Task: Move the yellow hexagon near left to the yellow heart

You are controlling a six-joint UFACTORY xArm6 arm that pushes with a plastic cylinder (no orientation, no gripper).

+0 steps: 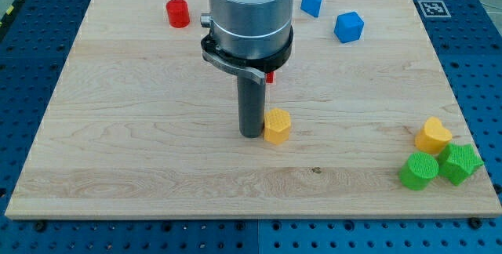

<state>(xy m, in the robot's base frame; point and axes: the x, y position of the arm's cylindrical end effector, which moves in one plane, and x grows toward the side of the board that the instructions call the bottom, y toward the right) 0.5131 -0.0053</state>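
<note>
Two yellow blocks matter, and they lie well apart: the yellow hexagon [276, 125] near the board's middle and the yellow heart [433, 136] by the view's right edge. I carry no gripper, so nothing opens, closes or grasps; my tip [251, 134] stands on the wooden board [118, 128], touching or just beside the hexagon's left face.

Risks, as I judge them, going from the view's left to its right. First, my contact seems slightly above the hexagon's centre line, so a rightward push could spin the block or let it slip off toward the view's bottom. Next, the crossing is long, and small drift would add up. Last, the heart sits touching or nearly touching the green cylinder [419, 170] and the green star [460, 163]; an overlong push would knock the heart or scatter that cluster toward the board's edge.

Counted from left to right: one red cylinder [178, 12], a sliver of a second red block [269, 76] behind the rod, one yellow hexagon, one blue triangle, one blue cube, two green blocks, one yellow heart.
</note>
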